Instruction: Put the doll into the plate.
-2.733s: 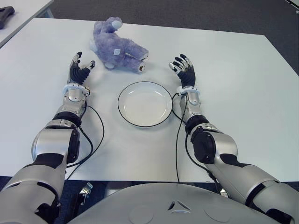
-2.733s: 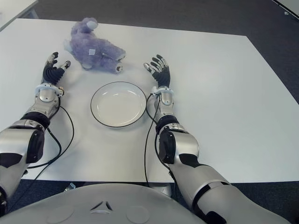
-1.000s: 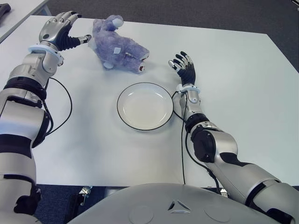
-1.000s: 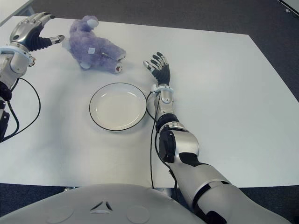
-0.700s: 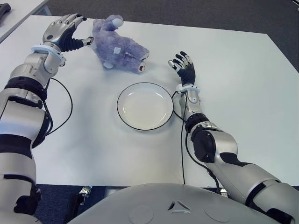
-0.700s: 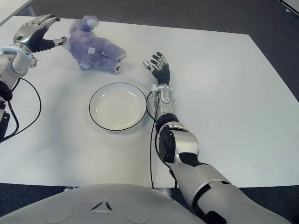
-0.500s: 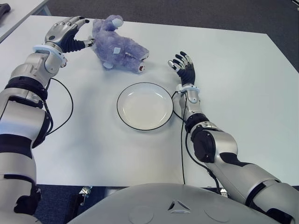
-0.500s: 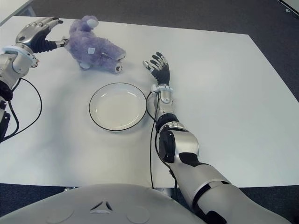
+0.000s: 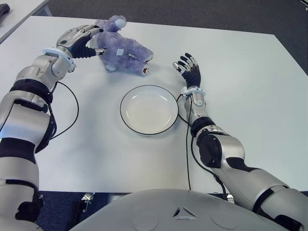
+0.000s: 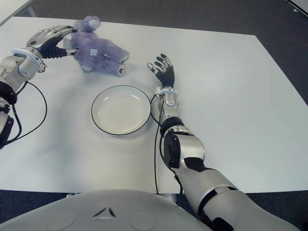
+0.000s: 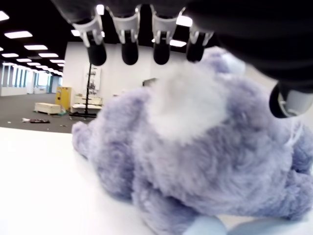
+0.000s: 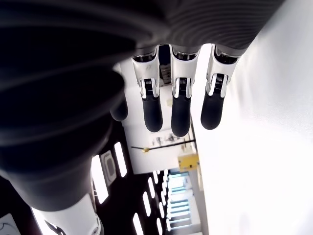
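Note:
A purple plush doll [image 9: 122, 48] lies on its side at the far middle of the white table [image 9: 240, 72]. A white plate [image 9: 149, 109] with a dark rim sits empty just in front of it. My left hand [image 9: 85, 40] is at the doll's left side, open, its fingers [image 11: 129, 51] arched over the doll's fur [image 11: 195, 142] and its thumb beside it, not closed on it. My right hand [image 9: 189, 70] shows to the right of the plate, open, palm facing left and holding nothing.
Black cables [image 9: 72, 115] run along both forearms over the table. A second table corner with a dark object [image 9: 4, 8] stands at the far left. Dark floor lies beyond the table's far edge.
My left hand has moved right and slightly farther away, from beside the doll to arching over it. The doll, the plate and my right hand have not moved.

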### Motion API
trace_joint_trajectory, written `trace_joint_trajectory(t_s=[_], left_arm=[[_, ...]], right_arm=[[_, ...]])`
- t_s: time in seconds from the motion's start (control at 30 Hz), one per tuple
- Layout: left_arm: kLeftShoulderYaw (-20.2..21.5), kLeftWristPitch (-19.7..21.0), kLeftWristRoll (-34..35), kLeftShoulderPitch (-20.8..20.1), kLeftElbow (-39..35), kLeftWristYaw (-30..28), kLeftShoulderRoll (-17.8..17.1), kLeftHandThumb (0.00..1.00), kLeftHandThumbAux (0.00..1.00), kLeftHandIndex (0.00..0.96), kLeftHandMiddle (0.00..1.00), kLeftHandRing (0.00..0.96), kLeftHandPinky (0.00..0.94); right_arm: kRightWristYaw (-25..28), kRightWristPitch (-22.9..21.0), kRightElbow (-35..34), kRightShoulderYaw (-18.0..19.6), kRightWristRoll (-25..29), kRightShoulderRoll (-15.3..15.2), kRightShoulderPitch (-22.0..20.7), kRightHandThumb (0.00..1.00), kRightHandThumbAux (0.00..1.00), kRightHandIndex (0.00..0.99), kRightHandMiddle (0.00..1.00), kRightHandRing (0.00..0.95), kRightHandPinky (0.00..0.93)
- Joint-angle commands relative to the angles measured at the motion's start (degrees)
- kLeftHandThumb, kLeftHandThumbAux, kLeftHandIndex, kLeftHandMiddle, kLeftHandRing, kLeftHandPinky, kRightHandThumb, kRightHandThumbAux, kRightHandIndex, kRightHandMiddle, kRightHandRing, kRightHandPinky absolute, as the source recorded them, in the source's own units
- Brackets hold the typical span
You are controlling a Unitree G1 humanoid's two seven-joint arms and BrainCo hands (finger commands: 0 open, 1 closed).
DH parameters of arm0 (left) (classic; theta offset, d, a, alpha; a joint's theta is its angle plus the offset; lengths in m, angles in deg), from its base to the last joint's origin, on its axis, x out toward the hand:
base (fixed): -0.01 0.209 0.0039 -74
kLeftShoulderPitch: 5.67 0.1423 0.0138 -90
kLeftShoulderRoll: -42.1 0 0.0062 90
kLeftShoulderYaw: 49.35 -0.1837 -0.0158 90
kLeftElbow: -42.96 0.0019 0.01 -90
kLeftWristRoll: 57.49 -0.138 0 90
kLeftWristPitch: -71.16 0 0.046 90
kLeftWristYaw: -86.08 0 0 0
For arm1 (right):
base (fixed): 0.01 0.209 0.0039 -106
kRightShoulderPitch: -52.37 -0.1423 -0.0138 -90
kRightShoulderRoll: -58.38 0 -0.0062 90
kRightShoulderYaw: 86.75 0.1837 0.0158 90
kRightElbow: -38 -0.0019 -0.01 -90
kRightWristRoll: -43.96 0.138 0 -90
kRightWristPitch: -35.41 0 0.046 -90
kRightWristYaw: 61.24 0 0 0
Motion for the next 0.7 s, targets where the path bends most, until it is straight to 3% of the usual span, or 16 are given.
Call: trace_joint_trajectory(t_s=[0.03, 0.47, 0.7], left_arm=[[-2.3, -0.2, -2.4, 0.5, 0.4, -2.0, 2.8, 0.331, 0.296, 0.000, 0.000, 0.034, 0.060], [-5.7, 0.2, -4.5, -1.9, 0.5, -3.6, 4.7, 0.293, 0.295, 0.000, 0.000, 0.015, 0.085], [-6.7, 0.2, -5.1, -2.5, 0.4, -3.1, 5.9, 0.287, 0.296, 0.000, 0.000, 0.017, 0.087]], right_arm=[[-1.1, -8.5, 6.9, 0.6, 0.5, 2.4, 11.7, 0.140, 0.825, 0.146, 0.209, 0.215, 0.232], [-1.2, -8.6, 6.9, 0.3, 0.3, 2.3, 11.8, 0.123, 0.819, 0.142, 0.210, 0.219, 0.244], [-1.1, -8.8, 6.9, 0.3, 0.3, 2.3, 11.8, 0.186, 0.816, 0.151, 0.221, 0.233, 0.258]])
